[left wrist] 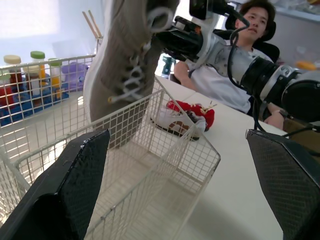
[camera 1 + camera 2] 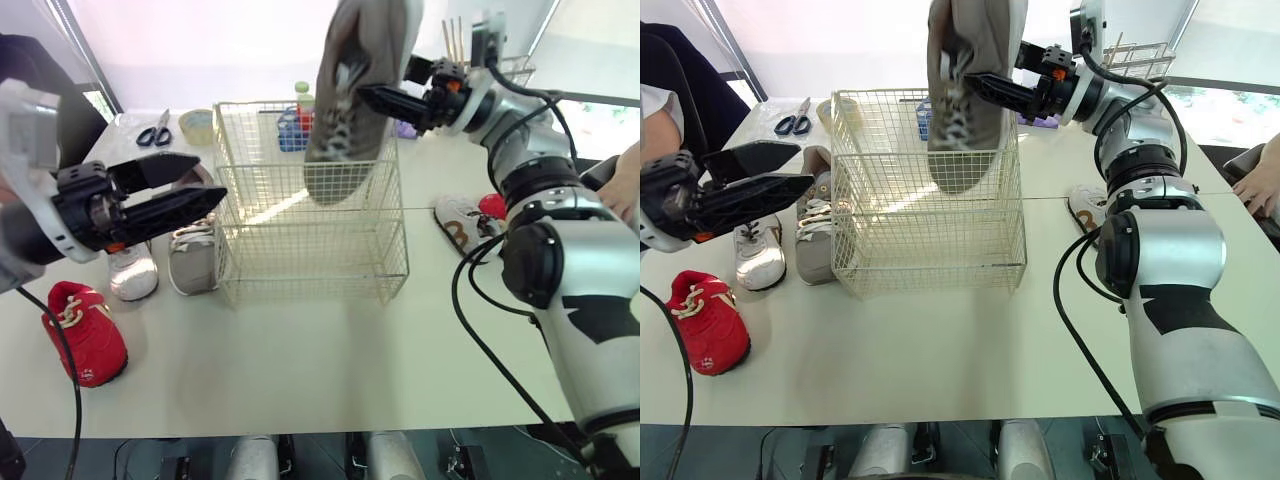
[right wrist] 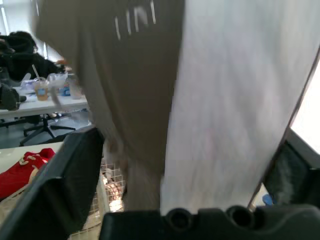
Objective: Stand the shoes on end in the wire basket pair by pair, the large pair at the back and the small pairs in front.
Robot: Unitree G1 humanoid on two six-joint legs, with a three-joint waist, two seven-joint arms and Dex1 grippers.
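Opening on the large grey shoe [image 2: 352, 100] toe-down at top centre, your right gripper [image 2: 372, 96] needs lowering into the back of the wire basket [image 2: 300, 250]

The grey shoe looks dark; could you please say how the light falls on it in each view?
Left eye view: backlit by the white window, grey shoe shaded; left wrist view: likewise backlit; right wrist view: its sole brightly lit.

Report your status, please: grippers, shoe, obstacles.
Right gripper opening on large grey shoe, toe down over wire basket. Left gripper open, empty. Nothing in the way.
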